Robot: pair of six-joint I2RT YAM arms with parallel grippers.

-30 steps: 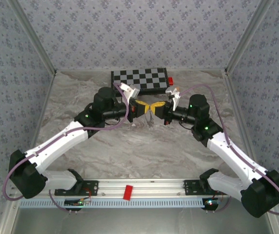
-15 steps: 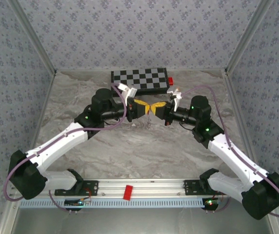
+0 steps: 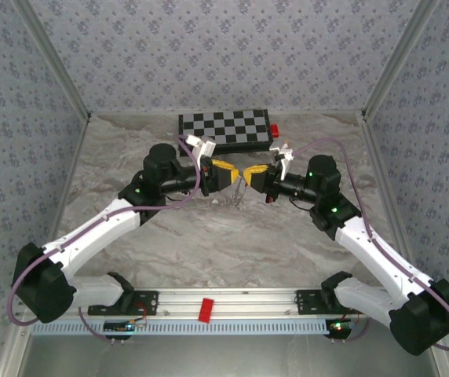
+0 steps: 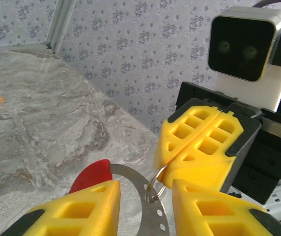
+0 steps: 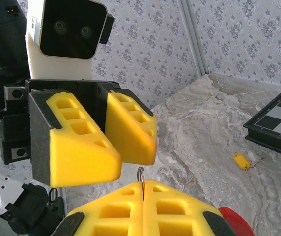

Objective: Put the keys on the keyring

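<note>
A grey marbled table (image 3: 209, 243) fills the floor of a booth with patterned walls. The left arm (image 3: 99, 228) and the right arm (image 3: 366, 236) reach in from the near corners and meet tip to tip above the middle of the table. A chessboard (image 3: 224, 128) lies at the far edge behind them, with a small red block (image 3: 275, 130) just beside its right end.

The left gripper (image 4: 145, 189) has its yellow fingers spread, one on each side of the keyring (image 4: 153, 219), with a gap showing on both sides of the band. The right gripper (image 5: 144, 186) faces it with its fingers pressed together, pinching the keyring by a small wire loop threaded on the band.

The keyring hangs in the air between the two grippers, above the table. It is a thin grey band with small holes and a short red section on its rim.

A tiny yellow key (image 5: 240, 161) lies flat on the table near the chessboard's edge, well apart from both grippers.
</note>
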